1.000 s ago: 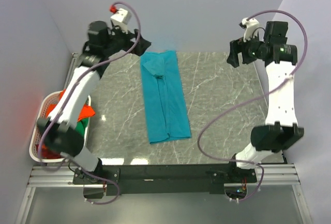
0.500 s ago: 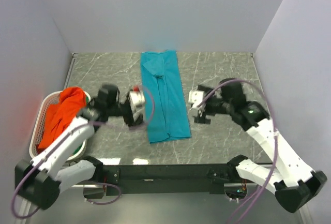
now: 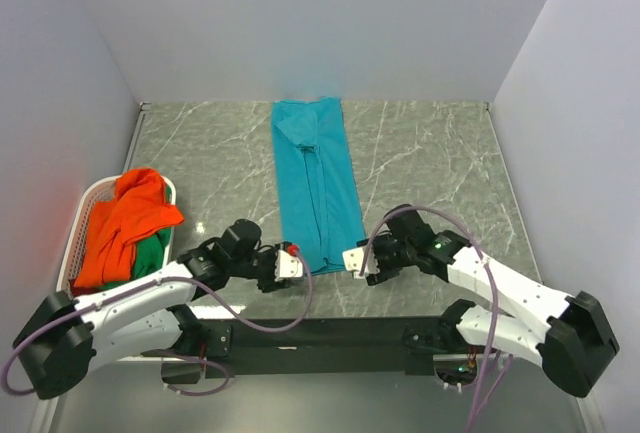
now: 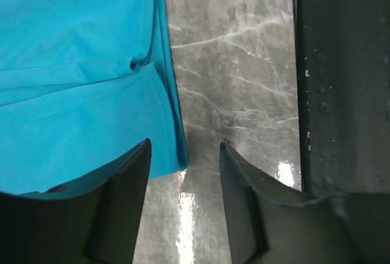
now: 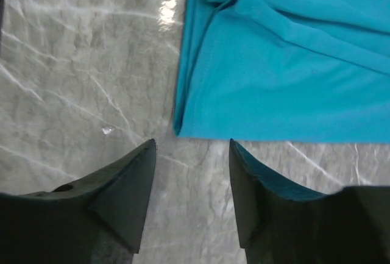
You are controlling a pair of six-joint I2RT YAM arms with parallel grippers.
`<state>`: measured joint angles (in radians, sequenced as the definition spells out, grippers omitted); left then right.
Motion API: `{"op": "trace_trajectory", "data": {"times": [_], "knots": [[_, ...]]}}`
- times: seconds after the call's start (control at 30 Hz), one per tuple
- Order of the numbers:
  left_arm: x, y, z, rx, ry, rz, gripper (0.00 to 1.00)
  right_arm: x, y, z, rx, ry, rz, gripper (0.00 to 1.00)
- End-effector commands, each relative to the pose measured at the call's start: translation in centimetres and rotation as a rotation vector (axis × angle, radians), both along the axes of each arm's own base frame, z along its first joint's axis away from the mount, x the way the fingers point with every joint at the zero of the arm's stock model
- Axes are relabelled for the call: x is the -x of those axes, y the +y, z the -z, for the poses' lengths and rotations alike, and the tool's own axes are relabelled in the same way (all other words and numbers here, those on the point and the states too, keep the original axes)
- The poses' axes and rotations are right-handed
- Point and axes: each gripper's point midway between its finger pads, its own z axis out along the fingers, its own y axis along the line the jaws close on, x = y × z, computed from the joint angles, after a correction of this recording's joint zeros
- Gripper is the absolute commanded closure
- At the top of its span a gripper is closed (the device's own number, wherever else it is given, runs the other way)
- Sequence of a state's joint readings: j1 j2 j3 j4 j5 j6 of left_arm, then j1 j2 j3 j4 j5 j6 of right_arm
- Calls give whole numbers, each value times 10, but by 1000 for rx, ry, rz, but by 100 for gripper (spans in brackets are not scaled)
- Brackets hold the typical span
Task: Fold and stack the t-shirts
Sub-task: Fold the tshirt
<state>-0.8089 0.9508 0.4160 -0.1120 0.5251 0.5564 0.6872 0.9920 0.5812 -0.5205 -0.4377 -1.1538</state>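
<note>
Jaws on the left gripper (image 4: 183, 148) stand apart and hold nothing, low over the near left corner of the teal t-shirt (image 3: 318, 188), which shows in the gap between them. The right gripper (image 5: 192, 145) is likewise spread and empty, with the near right corner of the same cloth just beyond its tips. Both grippers sit close to the table (image 3: 430, 163), one at each end of the shirt's near edge. That shirt lies flat in the middle of the table, already folded lengthwise into a narrow strip. Its long axis runs from the arms toward the far wall, the near end drifting slightly to the right. The stitched hem faces the arms, and the bunched sleeve end points to the wall. To my eye the sideways folds are done, and the crosswise fold that would shorten the strip is not yet made. At the left, the orange t-shirt (image 3: 125, 223) and the green t-shirt (image 3: 152, 251) are heaped unfolded in the white basket (image 3: 72, 243). So most of the job is left, and no stack has begun.
</note>
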Motion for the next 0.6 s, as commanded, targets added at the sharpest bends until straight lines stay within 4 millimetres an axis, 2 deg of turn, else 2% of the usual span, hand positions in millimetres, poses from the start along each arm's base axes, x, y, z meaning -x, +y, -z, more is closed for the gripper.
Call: {"op": "trace_trajectory", "data": {"times": [0.0, 0.03, 0.2, 0.3, 0.47, 0.57], "knots": [[-20, -17, -14, 47, -121, -12, 48, -14, 13, 8, -1, -133, -126, 44], [-21, -18, -10, 32, -110, -15, 50, -13, 11, 18, 25, -115, -139, 45], [-25, -19, 1, -30, -118, -2, 53, -13, 13, 30, 63, -84, -182, 50], [-21, -10, 14, -99, -91, 0, 54, -17, 11, 38, 92, -89, -186, 50], [-12, -5, 27, -145, -91, 40, 49, -19, 8, 46, 126, -77, -183, 51], [-14, -5, 34, -179, -78, 28, 48, -20, 3, 54, 155, -76, -171, 54]]}}
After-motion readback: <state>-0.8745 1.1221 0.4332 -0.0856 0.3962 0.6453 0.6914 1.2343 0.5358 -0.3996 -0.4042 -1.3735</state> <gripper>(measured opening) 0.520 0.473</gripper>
